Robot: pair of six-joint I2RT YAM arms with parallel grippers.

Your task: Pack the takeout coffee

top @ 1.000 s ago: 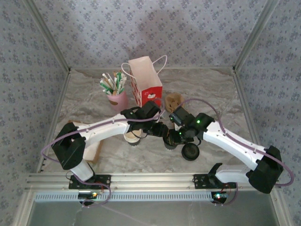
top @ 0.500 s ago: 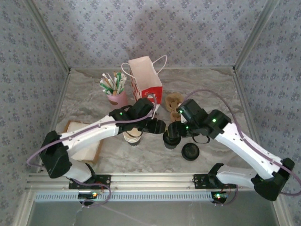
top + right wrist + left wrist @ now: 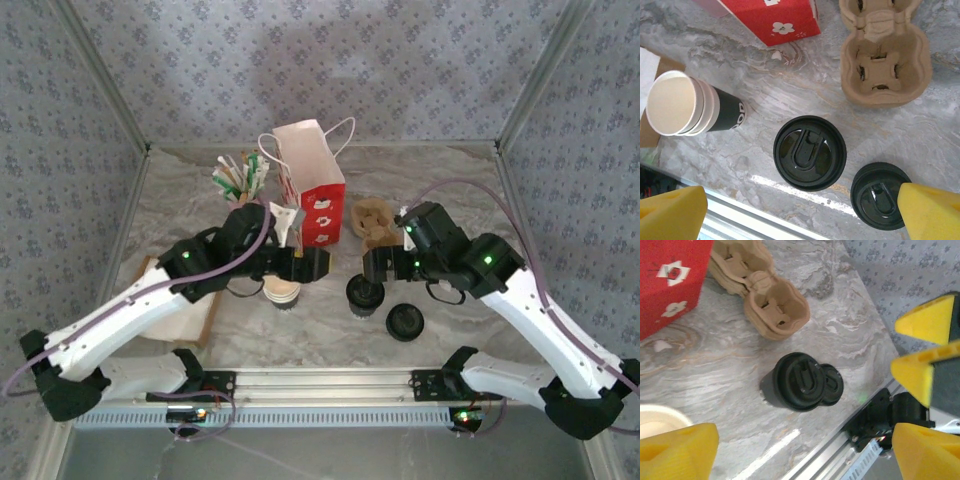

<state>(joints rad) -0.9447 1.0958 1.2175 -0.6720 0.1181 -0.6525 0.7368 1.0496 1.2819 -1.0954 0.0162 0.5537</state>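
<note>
While the left gripper (image 3: pixel 800 450) and right gripper (image 3: pixel 800 210) hang above the middle of the table (image 3: pixel 755 75), each spread wide and empty, a spare lid (image 3: pixel 880 195) lies nearest the near edge; just beyond it stands the lidded cup (image 3: pixel 809 152), upright and free, with the cup stack (image 3: pixel 677 102) to its left; probably light and thin-walled, the lidded cup would dent under a hard squeeze, and its lid looks slick, so take the body just under the rim, gently; farther off sits the pulp carrier (image 3: pixel 885 60), light enough to skid; the bag (image 3: pixel 775 15) stands farthest.
</note>
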